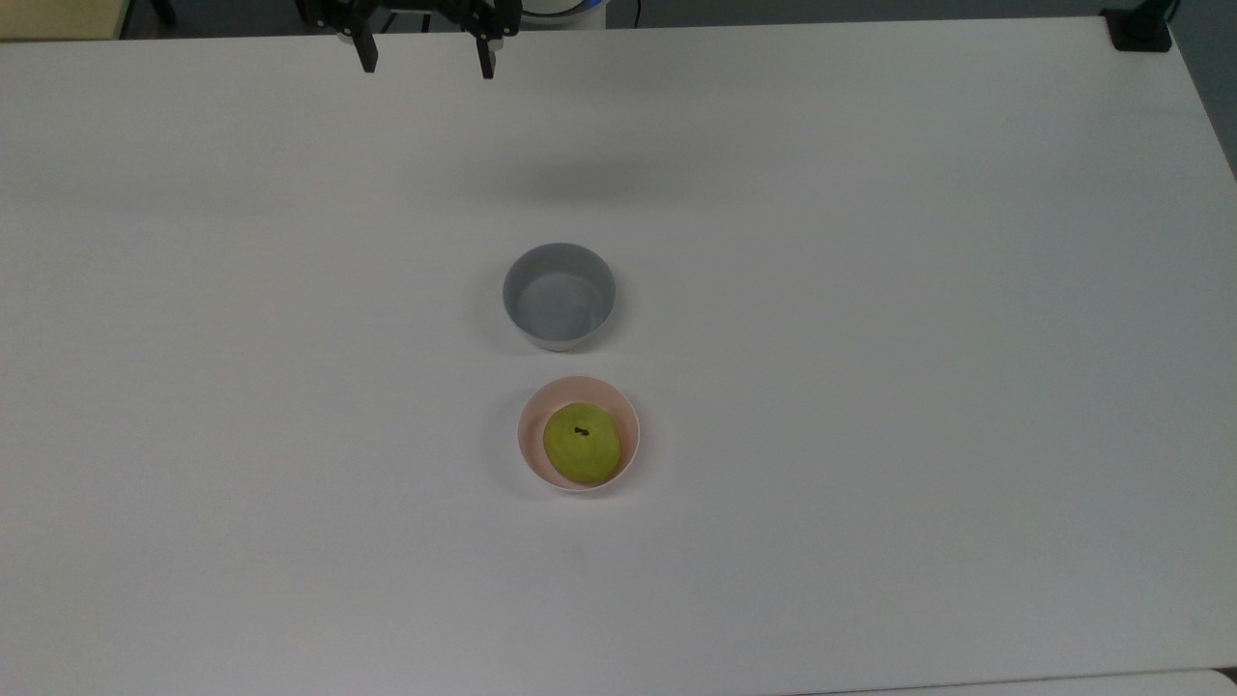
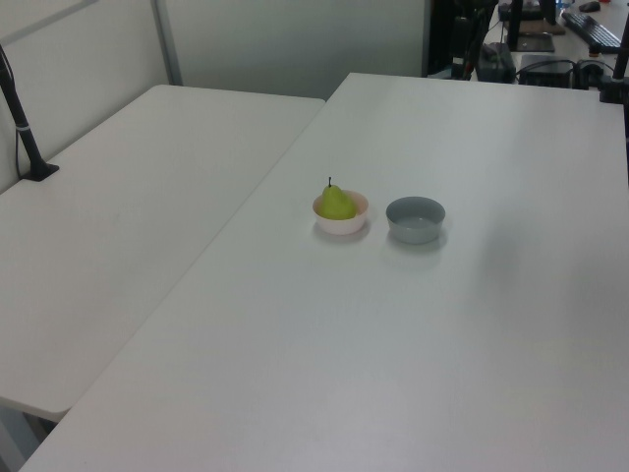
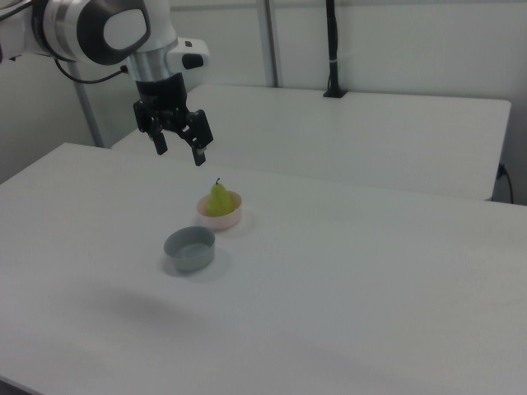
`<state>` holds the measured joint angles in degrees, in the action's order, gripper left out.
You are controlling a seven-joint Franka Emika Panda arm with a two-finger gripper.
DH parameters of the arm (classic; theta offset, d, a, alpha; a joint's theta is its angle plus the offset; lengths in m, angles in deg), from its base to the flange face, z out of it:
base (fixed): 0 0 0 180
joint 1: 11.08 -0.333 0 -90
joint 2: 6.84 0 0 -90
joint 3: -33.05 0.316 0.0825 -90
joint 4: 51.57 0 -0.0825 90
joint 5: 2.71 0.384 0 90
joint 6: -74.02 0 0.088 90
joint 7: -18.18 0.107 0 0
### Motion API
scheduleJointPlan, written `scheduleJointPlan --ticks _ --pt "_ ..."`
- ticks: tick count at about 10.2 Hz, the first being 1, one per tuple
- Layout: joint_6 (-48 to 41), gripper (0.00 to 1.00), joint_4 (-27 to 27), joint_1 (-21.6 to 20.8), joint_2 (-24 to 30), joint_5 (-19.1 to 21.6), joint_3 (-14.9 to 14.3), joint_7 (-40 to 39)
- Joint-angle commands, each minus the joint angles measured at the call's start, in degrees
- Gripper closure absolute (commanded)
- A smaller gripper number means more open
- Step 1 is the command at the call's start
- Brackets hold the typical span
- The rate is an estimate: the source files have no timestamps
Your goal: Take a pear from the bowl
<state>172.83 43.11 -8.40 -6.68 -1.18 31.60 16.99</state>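
Black and bare, my two fingers hang spread wide apart with nothing between them. In the right view my claw (image 3: 179,150) hovers high above the white table (image 3: 370,280), pointing down, carried on my white and grey arm (image 3: 107,31) that comes in from the right view's upper left. In the top view my claw (image 1: 426,64) sits at the upper edge, its fingertips over the far strip of the table (image 1: 870,290), left of the bowls' line.

Well apart from my claw, nearer the middle of the table, stands the grey bowl (image 1: 559,296), upright and with nothing in it. Just beside it, on the side away from me, stands the pale pink bowl (image 1: 530,435), a narrow gap of table between the two rims. The pear (image 1: 582,445) sits upright in the pink bowl, its short dark stem pointing up, its yellow-green body taking up most of the inside.

In the right view the pear (image 3: 217,199) rises above the pink bowl's (image 3: 221,220) rim, with the grey bowl (image 3: 189,248) to the lower left of it. In the left view the pear (image 2: 335,203) in the pink bowl (image 2: 341,224) lies left of the grey bowl (image 2: 415,219).

A second white table (image 2: 128,216) adjoins mine, and a dark post (image 3: 331,45) stands on it.
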Motion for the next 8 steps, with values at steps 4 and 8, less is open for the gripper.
scheduleJointPlan --ticks 4,8 --pt "-0.2 0.0 -0.98 -0.48 -2.16 0.49 0.05 -6.94" --pt "-0.02 0.0 -9.04 -2.84 -8.75 0.49 0.14 -11.29"
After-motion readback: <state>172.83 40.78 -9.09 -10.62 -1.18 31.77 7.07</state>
